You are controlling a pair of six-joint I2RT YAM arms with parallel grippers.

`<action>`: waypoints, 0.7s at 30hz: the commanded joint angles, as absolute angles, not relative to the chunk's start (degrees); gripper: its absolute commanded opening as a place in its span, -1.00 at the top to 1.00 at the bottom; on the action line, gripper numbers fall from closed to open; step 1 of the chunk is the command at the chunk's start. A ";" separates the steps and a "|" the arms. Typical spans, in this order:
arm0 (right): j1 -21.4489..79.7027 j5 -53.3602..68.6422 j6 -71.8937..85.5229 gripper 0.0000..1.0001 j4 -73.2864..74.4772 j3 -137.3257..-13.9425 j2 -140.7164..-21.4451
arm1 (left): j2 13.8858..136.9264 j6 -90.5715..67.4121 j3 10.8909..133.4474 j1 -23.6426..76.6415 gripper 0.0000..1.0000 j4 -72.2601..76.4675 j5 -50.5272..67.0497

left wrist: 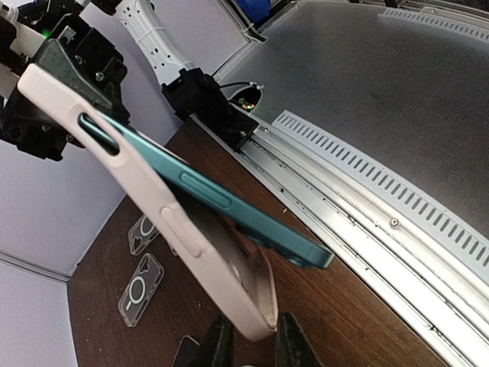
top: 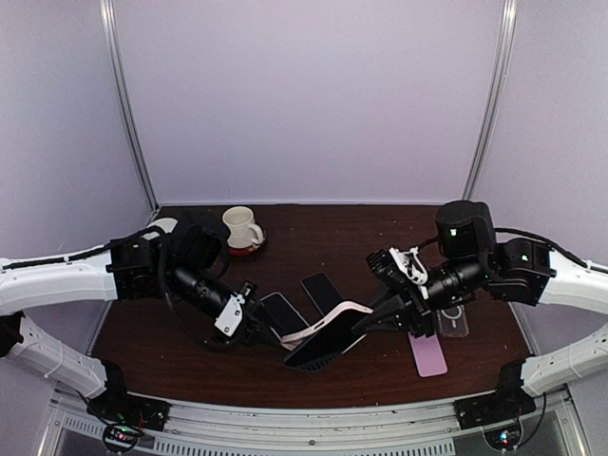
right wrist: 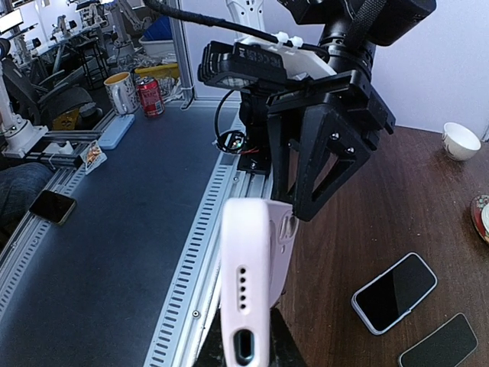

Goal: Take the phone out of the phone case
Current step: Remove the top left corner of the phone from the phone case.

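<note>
A pale pink phone case (left wrist: 153,206) hangs above the table between both arms, with a teal phone (left wrist: 229,205) partly peeled out of it. The phone's near end stands clear of the case; its far end is still inside. My left gripper (left wrist: 256,332) is shut on the case's empty corner. My right gripper (right wrist: 246,348) is shut on the other end of the phone case (right wrist: 244,267), where the charging port shows. From above, the left gripper (top: 255,323) and right gripper (top: 385,321) face each other across the phone (top: 323,347).
A white mug (top: 241,226) stands at the back left. Two spare phones (top: 283,312) (top: 321,290) lie mid-table under the arms. A clear case (top: 454,318) and a pink case (top: 427,356) lie at the right. The table's metal front rail (left wrist: 359,191) runs well below the held phone.
</note>
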State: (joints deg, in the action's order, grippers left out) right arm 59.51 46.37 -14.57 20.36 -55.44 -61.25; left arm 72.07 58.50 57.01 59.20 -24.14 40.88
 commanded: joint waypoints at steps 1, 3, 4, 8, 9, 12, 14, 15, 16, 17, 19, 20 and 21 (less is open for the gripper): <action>61.16 45.13 -14.33 1.00 10.53 -54.72 -59.50 | 72.36 60.03 57.68 59.57 0.62 -13.66 38.14; 61.09 41.84 -15.05 1.00 10.40 -54.19 -58.24 | 72.10 59.88 57.66 59.58 0.62 -13.27 37.55; 61.08 40.47 -15.48 1.00 10.54 -53.96 -57.66 | 71.98 59.81 57.58 59.55 0.61 -12.96 37.09; 60.55 37.13 -16.86 1.00 11.30 -53.32 -54.96 | 71.11 58.50 56.44 59.59 0.55 -9.41 32.86; 60.29 36.28 -17.35 1.00 11.70 -53.20 -54.13 | 70.84 58.19 56.13 59.59 0.54 -8.17 31.32; 59.29 32.90 -18.75 1.00 12.92 -52.71 -51.17 | 69.71 57.75 55.05 59.39 0.52 -4.68 25.35; 58.63 29.74 -20.14 1.00 13.61 -52.34 -48.52 | 68.78 57.74 54.33 58.89 0.53 -2.66 22.34; 58.28 27.99 -20.98 1.00 13.83 -52.11 -47.23 | 68.43 57.74 54.13 58.54 0.52 -1.84 21.40; 58.01 26.14 -21.61 1.00 13.90 -51.90 -46.06 | 67.92 57.56 53.92 58.13 0.52 -0.87 20.68; 57.73 24.55 -22.39 1.00 14.04 -51.66 -44.85 | 67.55 57.07 53.76 57.66 0.52 -0.49 20.10; 57.36 20.82 -23.42 1.00 13.94 -51.36 -43.06 | 66.76 56.14 53.66 56.94 0.53 2.07 19.61; 57.27 19.20 -24.22 1.00 14.06 -51.27 -42.31 | 66.35 55.62 53.57 56.69 0.54 2.74 19.72; 57.22 18.02 -25.19 1.00 14.11 -51.13 -41.72 | 65.83 55.22 53.47 56.43 0.54 3.27 20.03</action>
